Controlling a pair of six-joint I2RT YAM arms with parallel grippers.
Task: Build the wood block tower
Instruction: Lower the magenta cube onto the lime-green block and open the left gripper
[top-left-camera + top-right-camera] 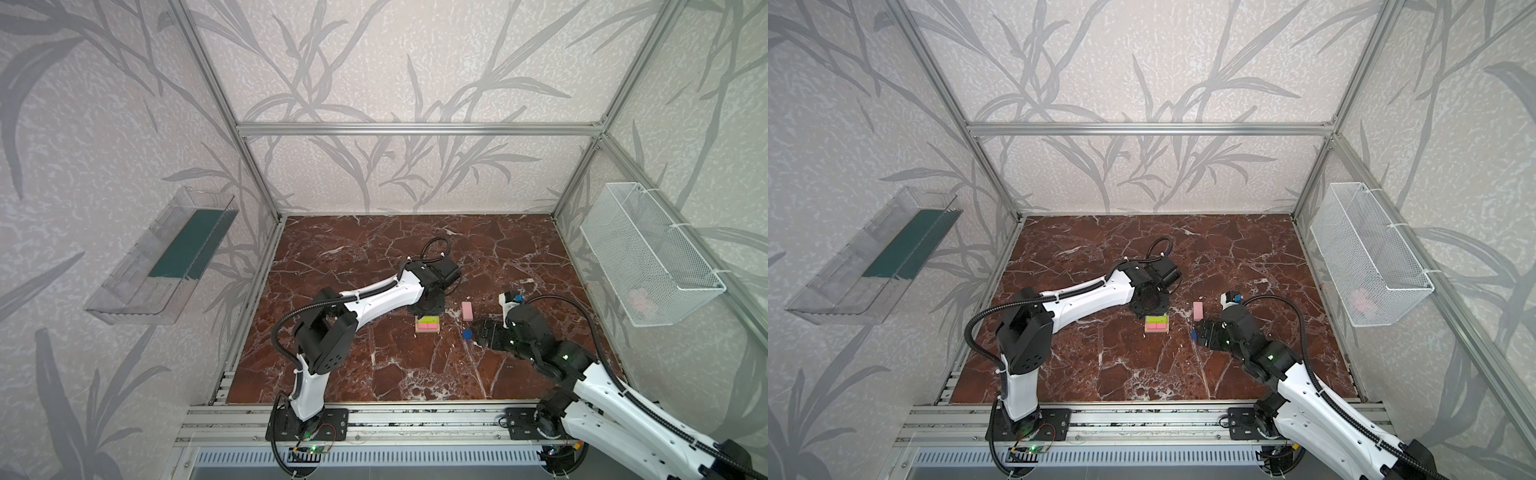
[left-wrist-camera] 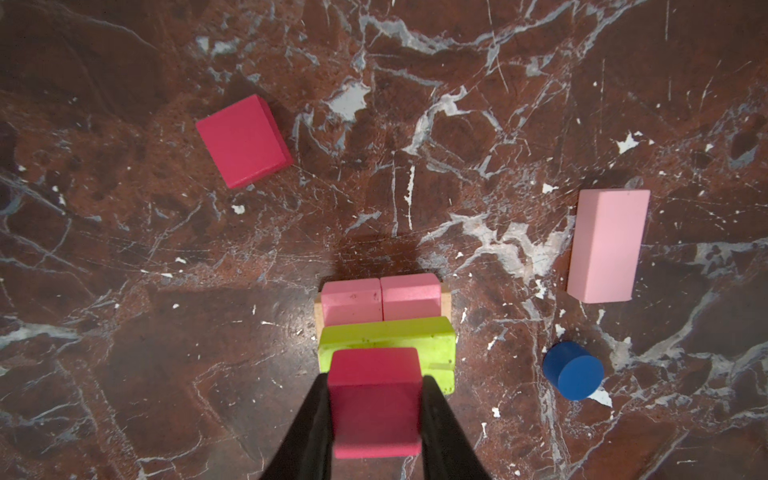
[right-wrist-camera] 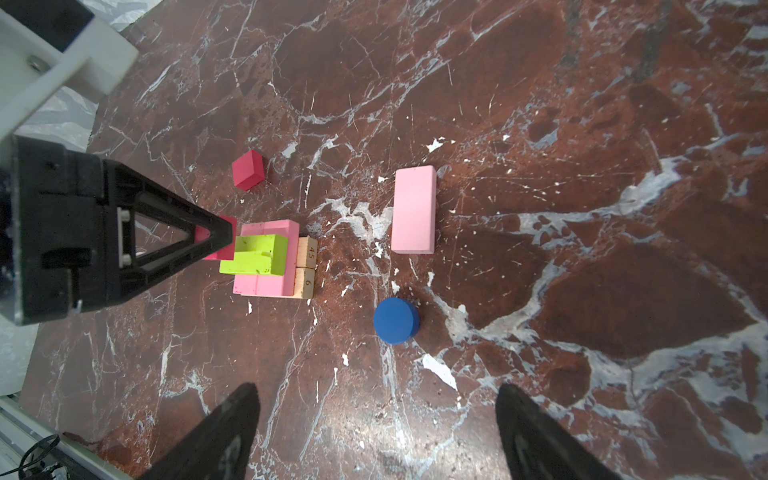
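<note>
While my left pincer (image 2: 376,380) clamps a red cube (image 2: 374,411) at the green-topped tower (image 2: 386,336), my right pincer (image 3: 376,388) gapes empty; pink bar (image 3: 413,210), blue disc (image 3: 396,320), second cube (image 3: 248,169) lie unplaced.

The tower (image 1: 428,326) stands centrally on the desk (image 1: 374,374): two base bars (image 3: 306,249) side by side, two middle bars (image 2: 351,299) crosswise on them, a top bar (image 2: 386,332) across those, a cube (image 2: 374,415) in the left claw (image 2: 376,380) above. To its right lie a loose bar (image 1: 467,311) and, before that, the disc (image 1: 467,333); a second cube (image 2: 243,141) lies behind, leftward.
</note>
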